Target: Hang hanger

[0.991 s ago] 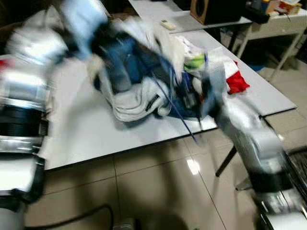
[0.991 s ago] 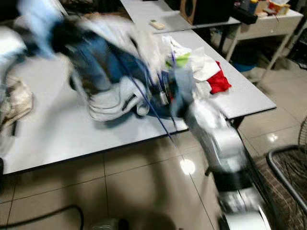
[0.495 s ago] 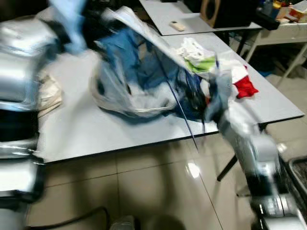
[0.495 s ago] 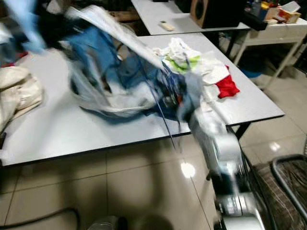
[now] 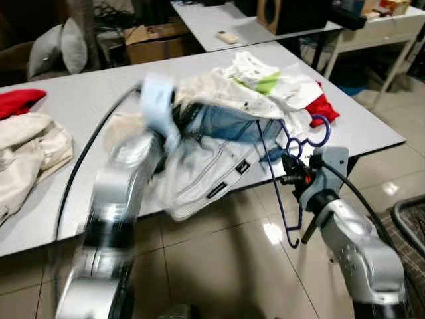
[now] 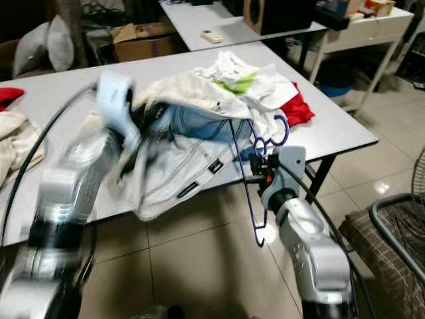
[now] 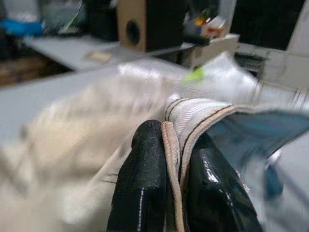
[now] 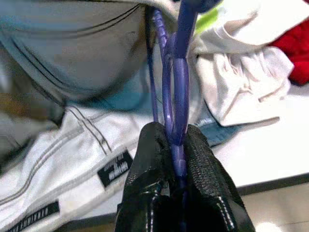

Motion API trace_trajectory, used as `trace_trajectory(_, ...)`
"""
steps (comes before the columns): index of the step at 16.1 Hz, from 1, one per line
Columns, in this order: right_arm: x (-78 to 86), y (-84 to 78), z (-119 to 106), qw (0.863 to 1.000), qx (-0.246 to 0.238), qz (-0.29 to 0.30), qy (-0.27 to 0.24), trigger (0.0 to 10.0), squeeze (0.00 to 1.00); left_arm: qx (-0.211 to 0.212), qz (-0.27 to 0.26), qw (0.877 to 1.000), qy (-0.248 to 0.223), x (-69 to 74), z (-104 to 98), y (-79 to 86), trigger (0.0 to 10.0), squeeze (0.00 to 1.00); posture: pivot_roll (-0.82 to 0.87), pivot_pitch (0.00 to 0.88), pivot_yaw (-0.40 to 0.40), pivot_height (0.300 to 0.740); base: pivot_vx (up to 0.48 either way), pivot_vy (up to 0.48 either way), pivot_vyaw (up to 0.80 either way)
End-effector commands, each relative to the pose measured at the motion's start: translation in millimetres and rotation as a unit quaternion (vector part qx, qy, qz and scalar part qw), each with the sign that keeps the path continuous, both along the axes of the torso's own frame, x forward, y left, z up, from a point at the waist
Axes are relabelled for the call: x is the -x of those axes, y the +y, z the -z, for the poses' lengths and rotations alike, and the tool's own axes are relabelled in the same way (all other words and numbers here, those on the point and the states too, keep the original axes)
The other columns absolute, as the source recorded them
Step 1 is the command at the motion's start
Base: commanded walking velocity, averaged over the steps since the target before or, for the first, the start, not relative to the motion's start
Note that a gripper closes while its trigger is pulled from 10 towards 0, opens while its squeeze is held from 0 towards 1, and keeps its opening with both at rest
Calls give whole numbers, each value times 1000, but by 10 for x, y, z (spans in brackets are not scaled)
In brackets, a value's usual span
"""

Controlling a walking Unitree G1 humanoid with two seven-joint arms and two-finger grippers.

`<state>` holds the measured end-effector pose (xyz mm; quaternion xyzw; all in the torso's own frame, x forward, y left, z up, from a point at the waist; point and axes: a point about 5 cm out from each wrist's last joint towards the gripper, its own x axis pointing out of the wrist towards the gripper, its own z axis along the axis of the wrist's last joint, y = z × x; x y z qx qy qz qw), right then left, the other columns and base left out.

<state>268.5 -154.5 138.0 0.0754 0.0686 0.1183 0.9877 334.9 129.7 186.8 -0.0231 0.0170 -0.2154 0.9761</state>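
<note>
The pale jacket point(image 5: 206, 166) now hangs lower, draped over the bench point(image 5: 80, 106) front edge. The left gripper point(image 7: 169, 169) has its jaws closed on the jacket hem. At 3 o'clock of the jacket, the right gripper point(image 8: 176, 159) jaws clamp the purple hanger point(image 5: 282, 173), upright past the edge.

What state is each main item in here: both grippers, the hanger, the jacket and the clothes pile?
Left gripper: shut on the jacket's edge.
Right gripper: shut on the hanger.
Hanger: purple, held, hanging past the table edge.
Jacket: pale, lifted at one edge, draped over the table edge.
Clothes pile: heaped on the table.
</note>
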Motion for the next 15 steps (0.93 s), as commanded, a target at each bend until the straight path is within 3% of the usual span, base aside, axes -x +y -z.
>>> trace_trajectory(1, 8, 19, -105, 1000, -4, 1, -27, 10000, 0, -4, -7, 1000, -22, 52, -49, 34, 10000, 0, 4, 1, 75, 740, 0, 0, 0)
trace_trajectory(3, -8, 81, -75, 1000, -5, -21, -17, 10000, 0, -40, -24, 998, -41, 215, 30, 79, 10000, 0, 29, 2, 26, 740, 0, 0, 0)
trace_trajectory(6, -18, 133, -42, 999, 6, -43, -13, 10000, 0, -41, -60, 997, -29, 351, 141, 136, 10000, 0, 49, 3, -12, 740, 0, 0, 0)
trace_trajectory(8, -1, 207, -28, 997, 21, -69, -15, 10000, 0, -44, -83, 995, -29, 378, 190, 178, 10000, 0, 46, 1, -21, 740, 120, 0, 0)
trace_trajectory(10, 31, 298, -14, 995, 25, -97, -16, 10000, 0, -44, -82, 995, -41, 383, 148, 135, 10000, 0, 42, 0, -16, 740, 366, 0, 800)
trace_trajectory(15, 54, 333, -5, 994, 19, -102, -18, 10000, 0, -50, -65, 995, -53, 315, 51, 98, 10000, 0, 35, 0, 4, 740, 464, 0, 800)
